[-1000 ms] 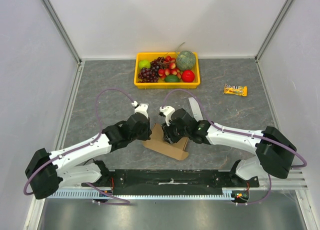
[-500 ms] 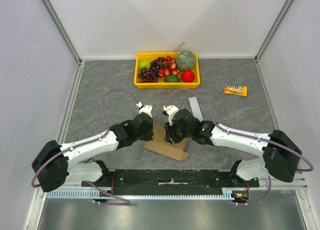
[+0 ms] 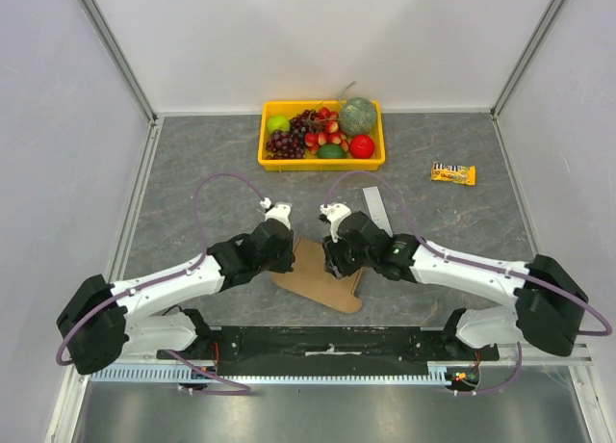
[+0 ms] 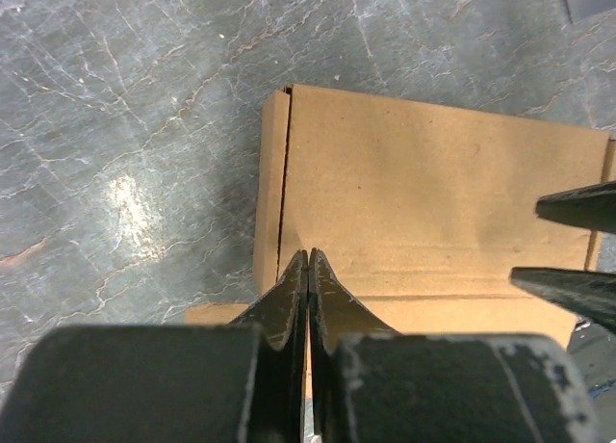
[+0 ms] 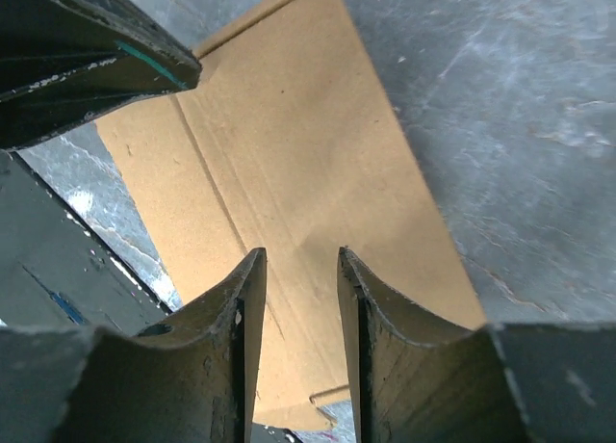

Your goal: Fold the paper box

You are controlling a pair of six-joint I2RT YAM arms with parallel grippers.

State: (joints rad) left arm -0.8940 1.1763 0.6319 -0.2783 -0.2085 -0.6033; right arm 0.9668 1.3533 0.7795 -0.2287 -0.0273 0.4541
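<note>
Paper box — brown cardboard box, folded up with its lid down and front flap still out, on the grey table near its front edge, between the two arms. Judged light and thin, stiff across panels, bending readily at the creases, and apt to slide on the smooth top. Best taken at a free flap edge. Left gripper: jaws pressed together, empty, tips over the box's near crease. Right gripper: jaws part open, nothing between them, box beneath — contact unclear.

I see a yellow tray at the far side of the grey table, packed with fruit: dark grapes, a green melon, a red round one. A snack bar in a yellow wrapper lies off to its right. A pale flat strip lies nearer the middle.
</note>
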